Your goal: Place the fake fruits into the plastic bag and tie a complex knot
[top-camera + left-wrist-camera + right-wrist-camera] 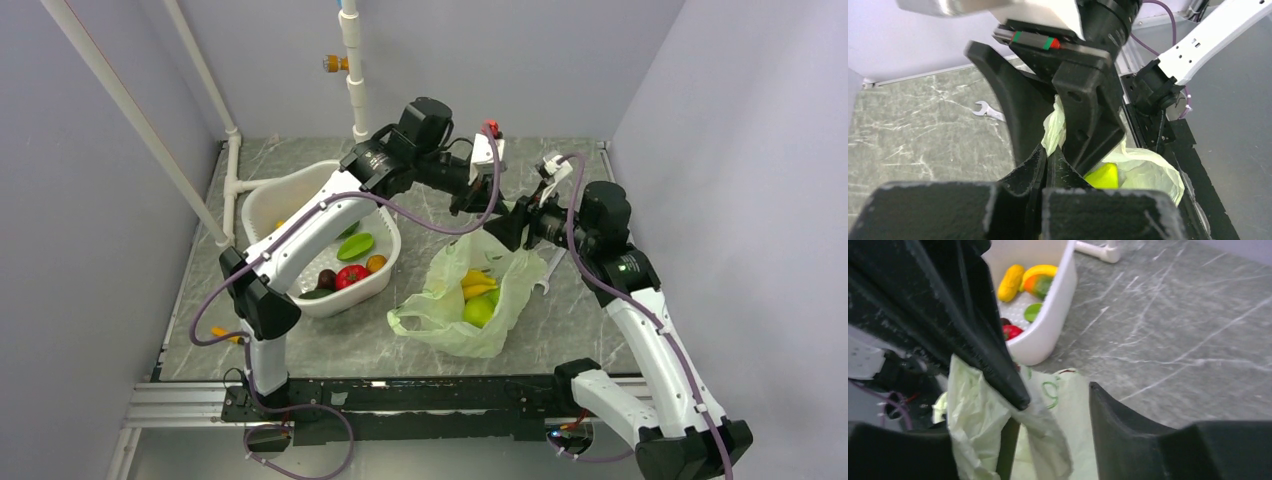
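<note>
The pale-green plastic bag (440,305) lies open at mid-table with yellow bananas (478,283) and a green round fruit (480,311) inside. My left gripper (478,205) is shut on the bag's upper edge (1058,120) and holds it up. My right gripper (510,228) is open, its jaws standing on either side of that raised plastic (978,415) and of the left gripper's tip. The white basin (270,190) at left holds a green mango (355,246), a red tomato-like fruit (351,276), an orange one (376,263) and a dark avocado (327,279). No knot shows.
A steel wrench (548,275) lies on the table right of the bag; it also shows in the left wrist view (988,111). White pipes (352,70) stand at the back and run along the left wall. Walls close in on three sides.
</note>
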You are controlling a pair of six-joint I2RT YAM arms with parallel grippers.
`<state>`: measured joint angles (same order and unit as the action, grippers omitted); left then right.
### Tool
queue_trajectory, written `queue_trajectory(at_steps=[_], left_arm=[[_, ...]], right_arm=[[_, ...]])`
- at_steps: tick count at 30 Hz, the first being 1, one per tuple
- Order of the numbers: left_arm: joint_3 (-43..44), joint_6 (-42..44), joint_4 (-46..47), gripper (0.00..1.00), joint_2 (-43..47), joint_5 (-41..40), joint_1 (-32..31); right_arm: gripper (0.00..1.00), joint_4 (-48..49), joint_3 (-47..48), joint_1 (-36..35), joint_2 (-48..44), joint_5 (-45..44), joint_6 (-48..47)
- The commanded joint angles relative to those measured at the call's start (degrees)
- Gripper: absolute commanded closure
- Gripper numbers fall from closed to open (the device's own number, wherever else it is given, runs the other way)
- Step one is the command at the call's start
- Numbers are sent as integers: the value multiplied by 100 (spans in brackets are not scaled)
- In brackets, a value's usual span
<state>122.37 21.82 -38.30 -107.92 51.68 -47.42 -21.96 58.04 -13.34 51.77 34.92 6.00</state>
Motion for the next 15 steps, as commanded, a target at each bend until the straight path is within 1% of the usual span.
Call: queue_trajectory(at_steps=[1,2,3,4,5,6,7,8,9,10,11,12,13,14,15], left_arm=[[247,-15,196,97,250,-50,82],[143,-72,298,92,406,-127,109],[-17,-119,379,86,584,-218,141],[-177,-155,425,79,812,-315,190],[-415,-187,443,67,1063,-383,270],[-730,-272,473,52,1370,-447,399],[-1098,-421,563,39,1718,-454,570],[-1531,-503,593,28,2061,-349,771],[-1935,-479,544,20,2420,-254,973],[-2282,-201,309,16,2724,-154,1120],[-2606,390,-92,13,3034,-117,1182],[-2908,1285,-768,12,3387,-258,1168],[-3272,1724,-1072,11,3639,-333,1150],[-3780,1984,-1238,10,3876,-353,1140],[-4109,2257,-1377,9,4046,-355,1109]], right_arm=[[60,409,-78,-121,59,224,-99],[73,385,-104,-121,62,227,-92],[84,354,-124,-125,57,197,-63],[93,309,-134,-122,47,134,-22],[100,248,-121,-117,36,71,2],[100,166,-106,-114,17,8,6],[100,111,-86,-118,-6,-57,11],[100,74,-83,-116,-41,-121,38],[100,55,-82,-110,-81,-177,77],[100,32,-82,-112,-119,-226,104],[100,11,-75,-115,-152,-267,136],[100,0,-81,-114,-189,-299,177],[100,-2,-93,-123,-217,-327,221],[100,-8,-106,-121,-248,-350,266],[100,-15,-123,-116,-265,-360,308]])
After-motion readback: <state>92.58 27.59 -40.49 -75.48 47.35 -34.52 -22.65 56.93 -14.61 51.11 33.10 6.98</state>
